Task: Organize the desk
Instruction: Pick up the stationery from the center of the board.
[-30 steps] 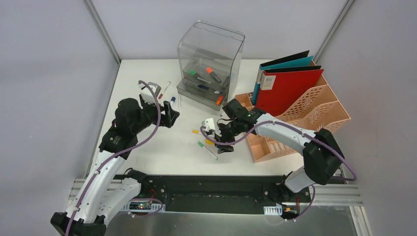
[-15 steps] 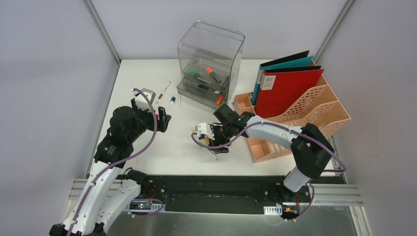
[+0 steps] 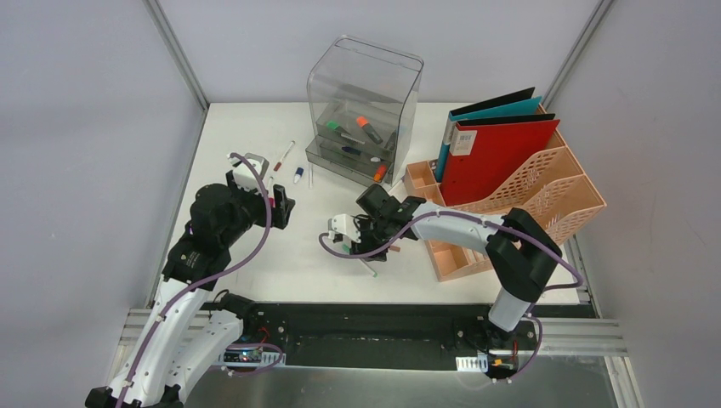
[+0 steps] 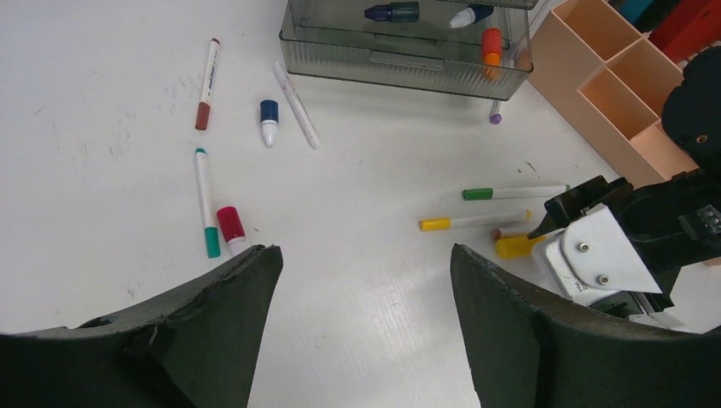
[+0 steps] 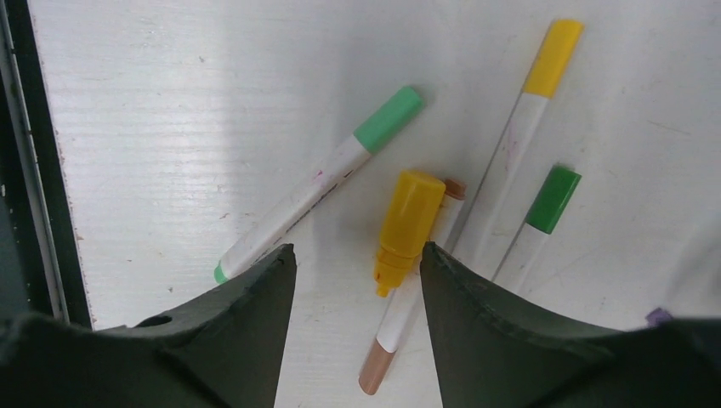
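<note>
Since a second ago the left arm has drawn back toward the left edge and the right arm has moved slightly leftward and down over the pen cluster near the front edge. White and flat, the surface point(image 3: 298, 255) fills the floor between the grey walls, its dark front rail at the arm bases. Over its left half hangs the left end effector point(image 4: 366, 255), fingers spread wide and gripping nothing. Beyond it lie a teal-tipped pen point(image 4: 205, 202), a red cap point(image 4: 228, 225), a red-ended pen point(image 4: 208, 83), a blue cap point(image 4: 269, 121) and a white pen point(image 4: 296, 116), all loose. At the back edge stands the clear drawer box point(image 3: 364, 102), markers showing in its trays. Near mid-front the right end effector point(image 5: 353, 251) is low over the cluster, its fingers apart. A stubby yellow marker point(image 5: 410, 217) has its near end in the gap between them; whether either finger touches it I cannot tell. A light-green-capped pen point(image 5: 315, 187) lies to one side, and a brown-ended pen point(image 5: 377, 370) lies partly under the marker. A yellow-capped pen point(image 5: 519, 127) and a green-capped pen point(image 5: 540, 217) are on the other side. Toward the right edge sits the peach rack point(image 3: 527, 204), holding a red binder point(image 3: 497, 157) and a teal binder point(image 3: 502, 106) upright.
</note>
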Controlling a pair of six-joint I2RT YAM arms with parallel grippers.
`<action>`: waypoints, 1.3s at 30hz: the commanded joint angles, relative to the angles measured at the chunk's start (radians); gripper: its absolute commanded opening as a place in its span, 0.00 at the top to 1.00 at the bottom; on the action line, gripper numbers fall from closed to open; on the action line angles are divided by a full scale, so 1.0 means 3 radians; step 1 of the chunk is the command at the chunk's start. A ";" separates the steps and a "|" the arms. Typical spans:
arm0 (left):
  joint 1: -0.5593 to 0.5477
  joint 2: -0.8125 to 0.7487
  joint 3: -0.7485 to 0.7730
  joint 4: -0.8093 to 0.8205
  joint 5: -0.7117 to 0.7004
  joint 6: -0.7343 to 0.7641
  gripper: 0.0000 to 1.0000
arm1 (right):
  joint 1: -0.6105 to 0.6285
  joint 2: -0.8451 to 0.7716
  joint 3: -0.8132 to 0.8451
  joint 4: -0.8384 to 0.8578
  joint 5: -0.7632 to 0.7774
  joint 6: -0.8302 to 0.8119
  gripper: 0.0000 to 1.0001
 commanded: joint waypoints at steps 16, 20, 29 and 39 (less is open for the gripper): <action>0.0038 0.0003 0.0007 0.0025 -0.0054 0.0075 0.24 | 0.0011 0.0265 0.0280 0.0044 0.0187 0.0148 0.57; 0.0039 0.0007 0.0007 0.0025 -0.0046 0.0075 0.24 | 0.0013 0.0338 0.0316 0.0014 0.0229 0.0152 0.60; 0.0040 0.0006 0.0009 0.0024 -0.0044 0.0075 0.24 | 0.0015 0.0474 0.0386 -0.0056 0.0385 0.0182 0.69; 0.0037 -0.0008 0.0008 0.0020 -0.0030 0.0075 0.24 | 0.0014 0.0449 0.0601 -0.0294 0.0366 0.0289 1.00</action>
